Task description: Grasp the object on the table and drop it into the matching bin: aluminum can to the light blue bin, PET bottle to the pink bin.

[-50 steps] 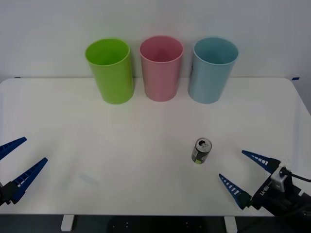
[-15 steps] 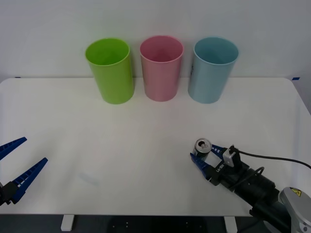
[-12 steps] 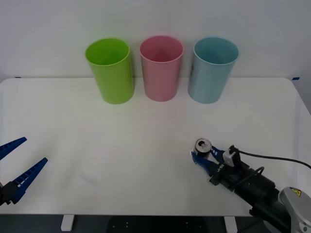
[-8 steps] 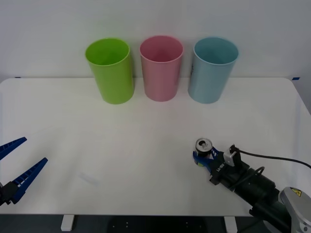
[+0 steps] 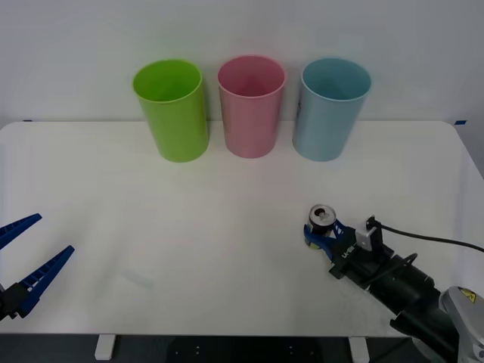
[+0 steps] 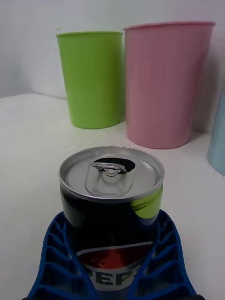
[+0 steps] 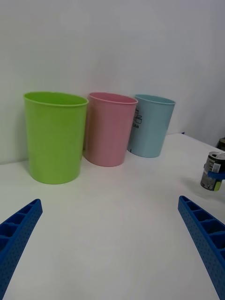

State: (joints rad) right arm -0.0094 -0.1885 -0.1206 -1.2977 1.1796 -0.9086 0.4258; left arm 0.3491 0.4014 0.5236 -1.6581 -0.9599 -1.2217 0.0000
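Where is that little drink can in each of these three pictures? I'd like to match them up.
Front view: the aluminum can is held just above the table's front right, between the right gripper's blue fingers.
Right wrist view: the can is up close, low and central, with the fingers hugging both sides.
Left wrist view: the can is small, at the right edge.
Shared landmark: the pink bin.

The small dark grey aluminium drink can with a silver pull-tab top is held upright just above the front right of the wide white table, clasped low on both sides by blue ribbed fingers. Along the far edge stand the tall round pink plastic bin and, just right of it, the light blue plastic bin, both upright and open.
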